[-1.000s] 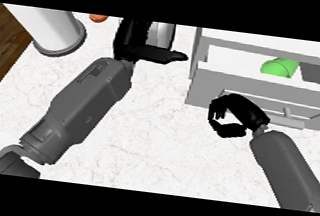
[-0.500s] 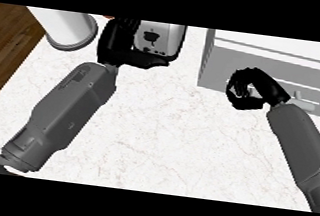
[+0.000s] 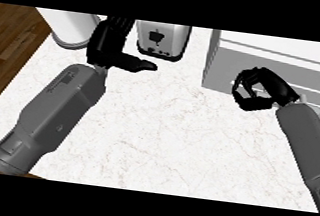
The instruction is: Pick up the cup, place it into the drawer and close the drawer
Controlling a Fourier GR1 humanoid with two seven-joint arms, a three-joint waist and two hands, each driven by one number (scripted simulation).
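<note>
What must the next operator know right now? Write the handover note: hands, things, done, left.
Left robot hand: open, holds nothing, beside the toaster.
Right robot hand: fingers curled, holds nothing, at the drawer front.
Cup: not in view.
Done: drawer looks closed.
Left: probably only drawing the hands back; whether the cup is inside cannot be confirmed.

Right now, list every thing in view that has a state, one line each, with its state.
drawer: shut, its front flush with the cabinet, no contents showing.
toaster: upright at the counter's back.
white canister: upright at the back left corner.
left hand: open, holding nothing, beside the toaster.
right hand: fingers curled, holding nothing, at the drawer front.
</note>
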